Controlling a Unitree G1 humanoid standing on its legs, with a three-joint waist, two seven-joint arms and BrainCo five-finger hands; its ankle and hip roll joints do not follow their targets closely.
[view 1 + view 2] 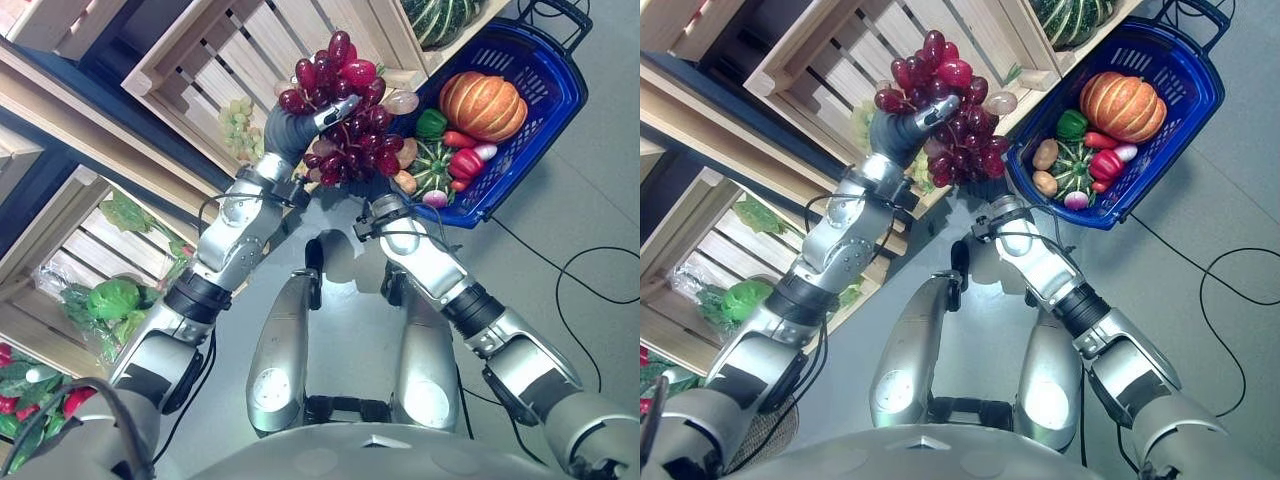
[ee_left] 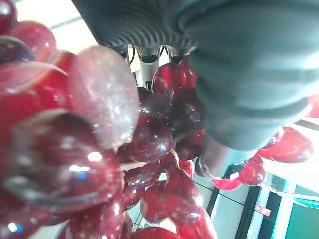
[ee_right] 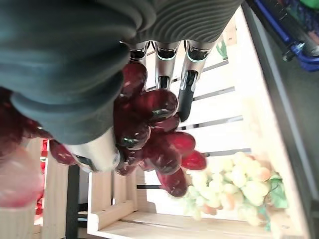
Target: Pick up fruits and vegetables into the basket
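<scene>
A large bunch of red grapes (image 1: 350,130) is held up in the air between the wooden crate (image 1: 215,60) and the blue basket (image 1: 520,55). My left hand (image 1: 288,128) is shut on the bunch from the crate side, and its thumb and fingers (image 2: 144,64) close around the berries. My right hand (image 3: 65,64) comes up from below. Grapes (image 3: 154,124) sit between its closing fingers (image 3: 187,84) and thumb. The basket holds an orange pumpkin (image 1: 483,105), a green pepper (image 1: 431,123), a red pepper (image 1: 465,162) and other vegetables.
Green grapes (image 1: 237,122) lie in the crate behind the bunch. A lower crate holds leafy greens (image 1: 112,298). A striped green squash (image 1: 440,15) sits in another crate above the basket. Grey floor lies to the right of the basket.
</scene>
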